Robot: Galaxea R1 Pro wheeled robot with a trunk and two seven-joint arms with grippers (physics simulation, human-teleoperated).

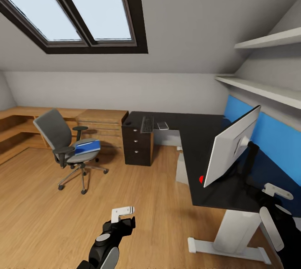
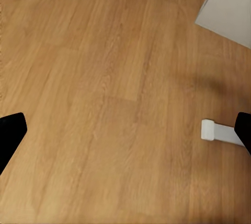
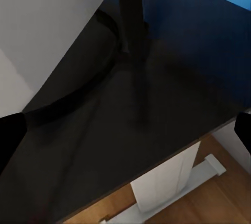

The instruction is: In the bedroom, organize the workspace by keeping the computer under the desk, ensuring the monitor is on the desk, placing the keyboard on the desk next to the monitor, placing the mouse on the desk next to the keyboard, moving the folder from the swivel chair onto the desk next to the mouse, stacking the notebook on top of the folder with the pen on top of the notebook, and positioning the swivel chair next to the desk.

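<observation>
I'm parked at the near end of the worktop [image 1: 196, 143]. The monitor [image 1: 232, 148] stands on it at right, its back to me, stem and round base [image 3: 112, 59] under my right wrist camera.

Left gripper [image 1: 122, 214] hangs over bare floor [image 2: 115, 104], jaws wide, empty. Right gripper [image 1: 278, 191] hovers over the near worktop edge beside the monitor. The wrist view has both fingertips at the frame edges, so I read it as wide and empty too.

The keyboard [image 1: 147, 124] is on the far worktop, hanging slightly off the edge by the drawers [image 1: 136, 143]. A small pale object [image 1: 162, 125] sits just right of it; too small to call. The chair [image 1: 67, 143] stands well left of the worktop, with the folder [image 1: 87, 148] on its seat. A pale box [image 1: 182, 168] under the worktop is probably the computer. I can't make out the mouse, notebook or pen from here. There's a small red thing [image 1: 201, 179] at the monitor's lower corner; can't identify it.

My call on the step in hand: the monitor is fine, so leave it. I plan to back the right arm clear of the screen before turning the base, keep both arms tucked, then roll left-far toward the chair and square up to the seat so the folder comes in flat.
</observation>
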